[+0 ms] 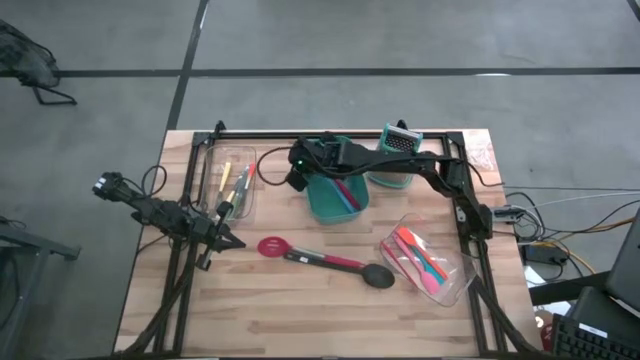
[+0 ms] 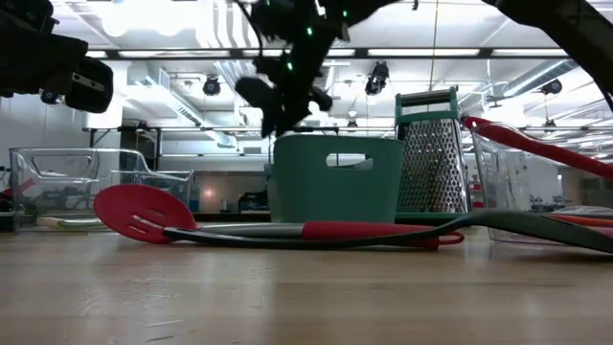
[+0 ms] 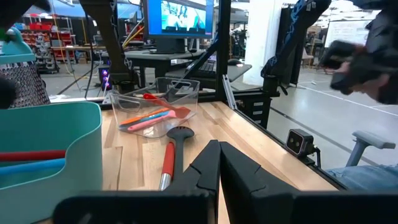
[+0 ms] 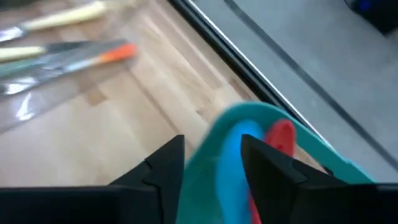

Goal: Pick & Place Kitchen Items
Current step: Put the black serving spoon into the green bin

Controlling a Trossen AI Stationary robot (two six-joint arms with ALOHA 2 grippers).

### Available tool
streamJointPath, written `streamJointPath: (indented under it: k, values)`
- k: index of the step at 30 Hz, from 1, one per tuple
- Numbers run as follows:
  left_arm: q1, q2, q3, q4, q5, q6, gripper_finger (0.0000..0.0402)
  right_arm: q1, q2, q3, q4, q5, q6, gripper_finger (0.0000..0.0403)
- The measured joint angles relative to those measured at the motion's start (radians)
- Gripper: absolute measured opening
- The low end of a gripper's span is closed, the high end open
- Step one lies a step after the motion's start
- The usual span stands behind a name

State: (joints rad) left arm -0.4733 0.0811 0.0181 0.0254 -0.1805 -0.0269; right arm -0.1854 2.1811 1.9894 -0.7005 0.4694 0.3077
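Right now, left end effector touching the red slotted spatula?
Apart. The high view shows bare wood between the left end effector and the red slotted spatula.

— How many containers stand on the table [image 1: 330, 310]?

— Three: one teal bin [image 1: 335, 197] and two clear trays, one tray [image 1: 228, 185] to the bin's left and one tray [image 1: 428, 262] to its lower right. One box grater [image 1: 397, 142] stands just right of the bin.

— And the utensils?

— Two lie loose in front of the bin: one red slotted spatula [image 1: 290, 251] and one black-headed spoon [image 1: 352, 268]. Inside the bin, one red handle [image 1: 351, 191] and one blue handle [image 3: 31, 170] show. The trays' contents overlap too much for an exact count.
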Motion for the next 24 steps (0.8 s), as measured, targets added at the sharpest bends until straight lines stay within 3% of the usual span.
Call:
streamJointPath:
  k: [4,10,19,24]
  values:
    - [0.000,0.000,0.000,0.000,0.000,0.000,0.0012,0.053,0.000,0.066,-0.039,-0.026,-0.071,0.0177]
    - [0.000,0.000,0.000,0.000,0.000,0.000,0.0012,0.158,-0.001,0.156,-0.178,-0.158,-0.151,0.0202]
    - [0.000,0.000,0.000,0.000,0.000,0.000,0.0012,0.373,-0.002,0.186,-0.462,-0.194,-0.080,0.0211]
    - [0.000,0.000,0.000,0.000,0.000,0.000,0.0012,0.487,-0.002,0.152,-0.497,-0.245,-0.004,0.0200]
